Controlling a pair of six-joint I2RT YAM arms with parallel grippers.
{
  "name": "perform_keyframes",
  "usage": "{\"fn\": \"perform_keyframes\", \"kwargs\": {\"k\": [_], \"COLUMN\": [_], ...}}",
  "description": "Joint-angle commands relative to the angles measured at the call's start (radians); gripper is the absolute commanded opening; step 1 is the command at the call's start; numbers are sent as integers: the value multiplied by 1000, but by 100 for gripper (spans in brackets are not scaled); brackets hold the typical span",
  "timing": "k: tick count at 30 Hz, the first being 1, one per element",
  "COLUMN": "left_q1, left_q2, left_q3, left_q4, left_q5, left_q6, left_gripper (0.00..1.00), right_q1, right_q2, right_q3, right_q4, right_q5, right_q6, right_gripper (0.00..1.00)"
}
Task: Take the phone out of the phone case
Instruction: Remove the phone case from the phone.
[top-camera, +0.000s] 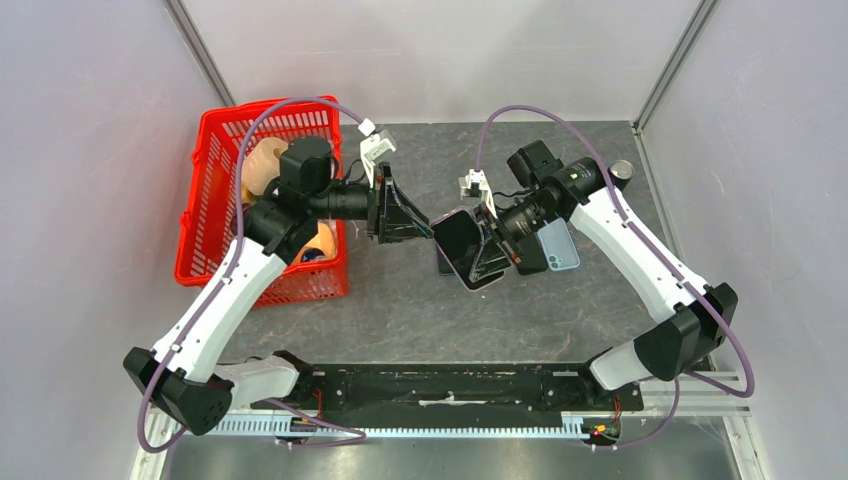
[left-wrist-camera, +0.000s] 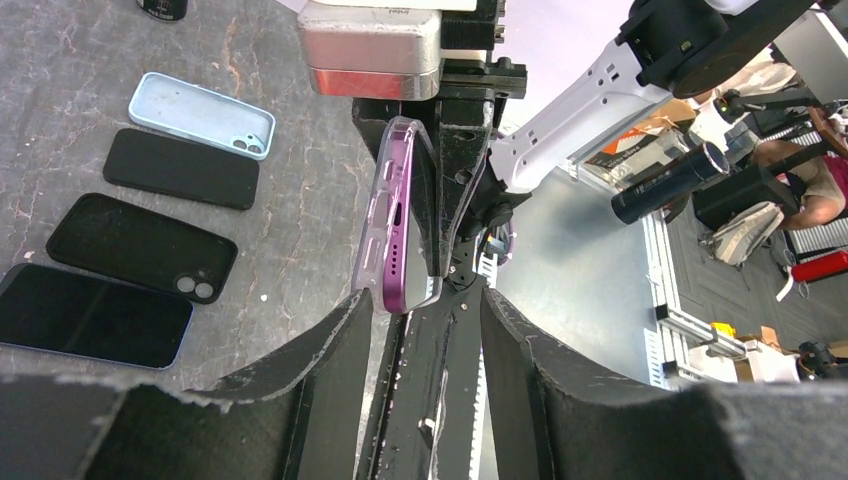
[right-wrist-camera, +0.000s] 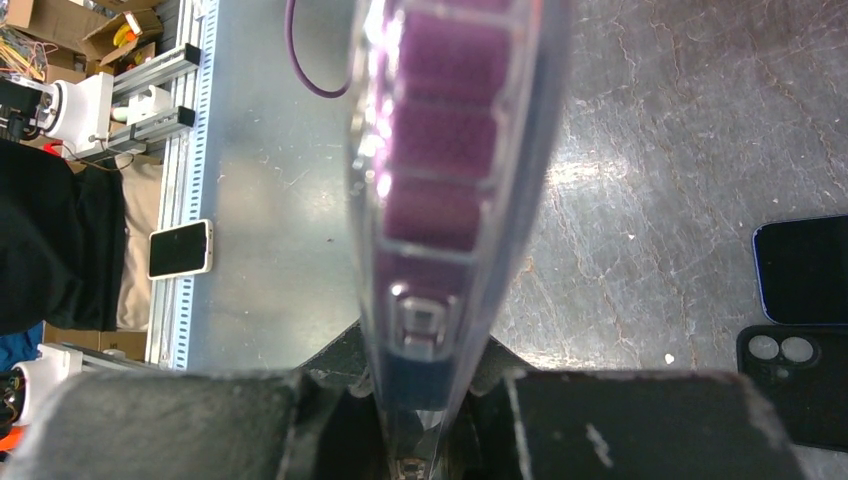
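Note:
A purple phone (left-wrist-camera: 392, 225) in a clear case (left-wrist-camera: 365, 235) is held roughly flat, screen up, above the table. My right gripper (top-camera: 492, 248) is shut on it; in the right wrist view the cased phone (right-wrist-camera: 448, 170) runs straight up out of the right gripper (right-wrist-camera: 432, 405). My left gripper (top-camera: 424, 226) is open and empty, pointing at the phone's free end. In the left wrist view the left gripper (left-wrist-camera: 425, 320) has its fingers (left-wrist-camera: 325, 375) spread, and the phone's bottom corner sits just at the left fingertip, not clamped.
A red basket (top-camera: 215, 205) with items stands at the far left. On the table under the right arm lie a light blue case (left-wrist-camera: 200, 113), a black case (left-wrist-camera: 180, 168), a black case with camera holes (left-wrist-camera: 140, 245) and a dark phone (left-wrist-camera: 90, 315).

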Motion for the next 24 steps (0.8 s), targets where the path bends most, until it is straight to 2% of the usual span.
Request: {"fn": "perform_keyframes", "kwargs": {"k": [1,24], "left_q1": [0,2], "left_q2": [-29,-46], "left_q3": [-5,-43], "left_q4": [35,52], "left_q5": [23,16], "left_q6": [-42,-30], "left_gripper": [51,51], "right_q1": [-2,-4], "right_q2": [0,7], "right_q3": [52,55], "right_q4": [28,40], "right_q5": [-51,-47], "right_q6": [7,26], "right_gripper": [0,0]}}
